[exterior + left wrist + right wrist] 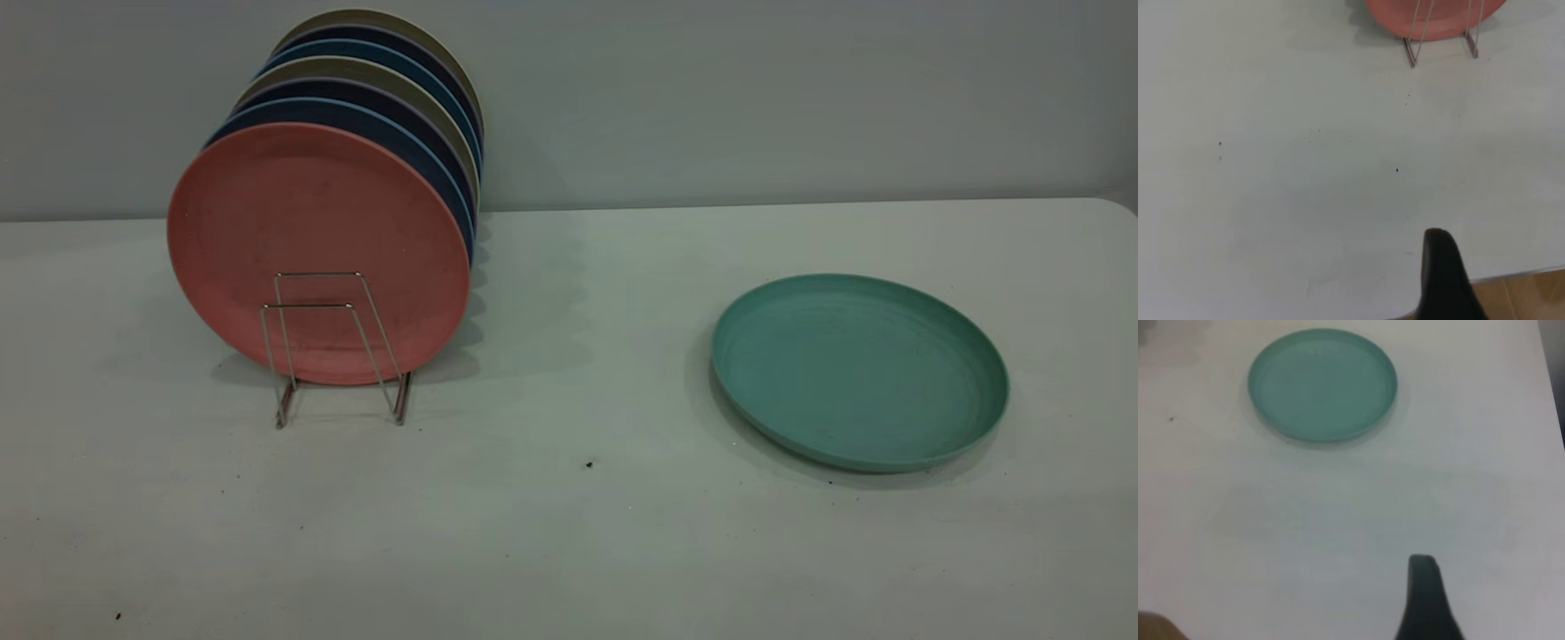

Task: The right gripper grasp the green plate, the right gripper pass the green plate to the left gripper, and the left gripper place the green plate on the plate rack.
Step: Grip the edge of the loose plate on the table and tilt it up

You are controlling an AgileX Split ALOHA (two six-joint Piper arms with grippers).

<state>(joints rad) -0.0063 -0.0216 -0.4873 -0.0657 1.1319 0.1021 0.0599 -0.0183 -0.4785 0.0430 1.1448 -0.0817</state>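
Matt, seemingly plastic green plate point(859, 372), faintly ringed; thin shiny metal-wire plate rack point(333, 347); smooth matt table point(569, 533).

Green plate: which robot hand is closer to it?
Right. The right gripper has the green plate lying flat on the table ahead of it. The left gripper faces the rack instead; the plate isn't in its view.

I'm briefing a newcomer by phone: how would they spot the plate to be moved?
On the white table, look right of the wire plate rack with its upright plates. The green plate lies flat and alone there, the only teal one.
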